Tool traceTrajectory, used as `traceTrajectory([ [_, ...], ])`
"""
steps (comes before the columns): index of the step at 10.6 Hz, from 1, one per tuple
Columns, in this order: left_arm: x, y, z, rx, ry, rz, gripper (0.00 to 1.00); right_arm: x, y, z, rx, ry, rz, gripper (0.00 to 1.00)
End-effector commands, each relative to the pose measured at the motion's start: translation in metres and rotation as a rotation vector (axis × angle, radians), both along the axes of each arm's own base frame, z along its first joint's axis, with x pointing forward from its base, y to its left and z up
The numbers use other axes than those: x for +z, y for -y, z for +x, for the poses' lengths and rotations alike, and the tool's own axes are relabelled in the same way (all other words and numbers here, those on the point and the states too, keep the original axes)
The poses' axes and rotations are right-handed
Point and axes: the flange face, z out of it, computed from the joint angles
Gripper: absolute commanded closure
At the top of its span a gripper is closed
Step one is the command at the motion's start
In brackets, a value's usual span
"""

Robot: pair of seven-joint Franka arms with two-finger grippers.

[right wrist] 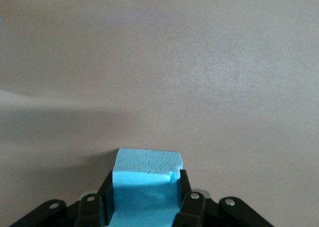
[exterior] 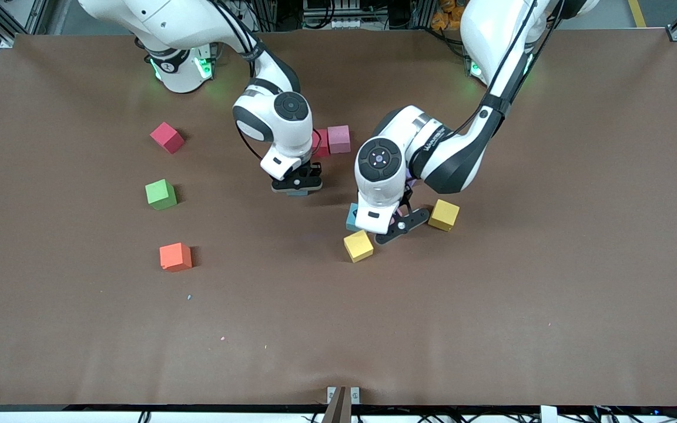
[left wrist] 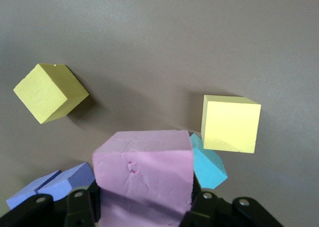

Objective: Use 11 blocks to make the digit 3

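My left gripper (left wrist: 144,209) (exterior: 400,226) is shut on a pink block (left wrist: 144,177), well above the table between two yellow blocks (exterior: 358,245) (exterior: 443,214), beside a blue block (exterior: 352,217) (left wrist: 208,167). My right gripper (right wrist: 144,199) (exterior: 298,187) is shut on another blue block (right wrist: 145,179) over bare table near the middle. A pink block (exterior: 338,138) and a red one (exterior: 321,143) sit together farther from the front camera, partly hidden by the right arm. Toward the right arm's end lie a crimson block (exterior: 167,137), a green block (exterior: 160,194) and an orange block (exterior: 175,257). No digit 3 shows.
Two purple cubes (left wrist: 55,187) lie close beside my left gripper, hidden under the arm in the front view. The brown table (exterior: 491,305) stretches wide toward the front camera. Small crumbs of foam (exterior: 188,298) lie near the orange block.
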Motion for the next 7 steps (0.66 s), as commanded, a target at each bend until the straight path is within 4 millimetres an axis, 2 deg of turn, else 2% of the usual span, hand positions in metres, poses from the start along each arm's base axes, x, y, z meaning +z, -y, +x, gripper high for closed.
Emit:
traceTrajectory([
  [1,0.0059,-0.0008,-0.0046,0.020,-0.013,-0.005,1.00,0.0021,0.0006,-0.0080,0.008,0.010,-0.010,0.78],
  [7,0.0059,-0.0016,-0.0040,0.022,-0.013,-0.005,1.00,-0.0002,-0.0003,-0.0128,0.018,0.003,-0.013,0.72],
])
